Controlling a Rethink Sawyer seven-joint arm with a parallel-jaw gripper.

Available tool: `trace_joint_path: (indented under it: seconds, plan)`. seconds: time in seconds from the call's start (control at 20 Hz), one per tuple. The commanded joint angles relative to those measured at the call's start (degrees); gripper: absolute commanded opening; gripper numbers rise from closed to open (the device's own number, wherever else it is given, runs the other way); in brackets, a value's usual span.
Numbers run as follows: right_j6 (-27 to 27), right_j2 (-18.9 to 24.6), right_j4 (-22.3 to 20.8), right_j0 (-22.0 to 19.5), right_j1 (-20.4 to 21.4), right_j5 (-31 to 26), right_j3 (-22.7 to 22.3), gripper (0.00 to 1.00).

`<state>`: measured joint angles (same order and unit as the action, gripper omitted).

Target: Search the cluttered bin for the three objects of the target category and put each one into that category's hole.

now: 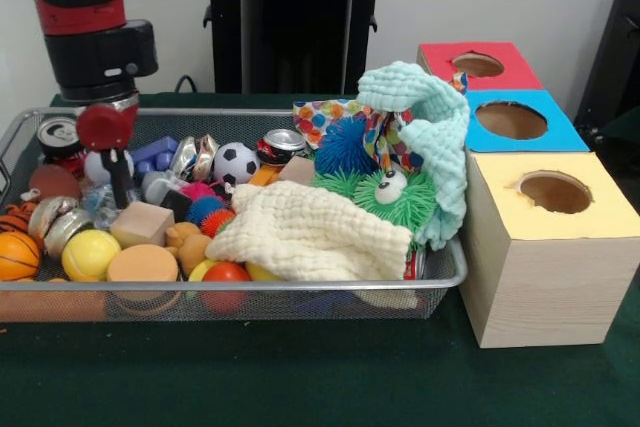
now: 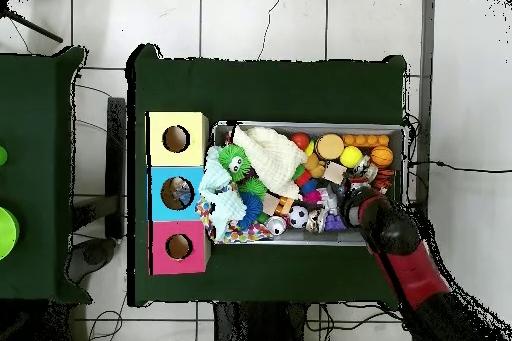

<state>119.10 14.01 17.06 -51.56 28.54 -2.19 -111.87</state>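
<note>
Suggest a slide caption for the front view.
Red-and-black arm's gripper dips into cluttered silver wire-mesh bin beside three holed boxes.

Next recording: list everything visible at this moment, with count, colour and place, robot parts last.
wire-mesh bin: one, silver, on the green table
boxes with holes: three, yellow, blue, red, in a row beside the bin
cloths: cream, mint, patterned, over the bin's box-side half
spiky toys: blue, green, among the cloths
drink cans: at least two, along the far side
balls: soccer, yellow, basketball
arm: red and black
gripper: lowered into the clutter
</note>
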Motion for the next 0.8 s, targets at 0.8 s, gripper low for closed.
trace_joint_path:
  seconds: [0.8]
  plan:
    - [10.2,7.4,1.2,-1.3,-3.7,-0.6,-0.6,1.0]
